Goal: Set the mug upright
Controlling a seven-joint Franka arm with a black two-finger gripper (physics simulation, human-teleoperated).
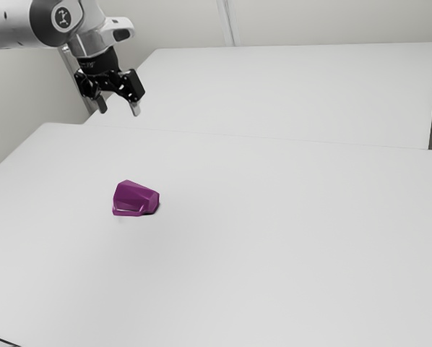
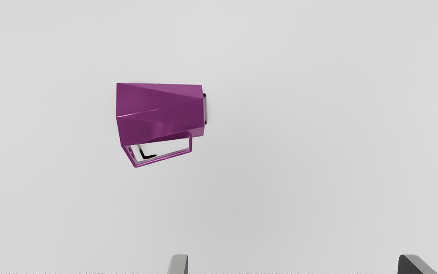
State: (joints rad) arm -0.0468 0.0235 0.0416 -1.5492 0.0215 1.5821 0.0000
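Observation:
My gripper (image 1: 119,110) is high above the white table at the upper left of the exterior view. In the wrist view the gripper (image 2: 293,264) stands open, its two fingers wide apart with nothing between them. A purple faceted mug (image 1: 135,199) lies on its side on the table, below the gripper and apart from it. The wrist view shows the mug (image 2: 162,110) with its angular handle (image 2: 164,159) along one side, the side facing the fingers. The inside of the mug is hidden.
The white table (image 1: 259,253) spreads around the mug. Past a thin seam, another white surface (image 1: 295,94) lies toward the back of the exterior view, with pale walls (image 1: 331,22) behind. A dark line (image 1: 3,340) crosses the exterior view's lower left corner.

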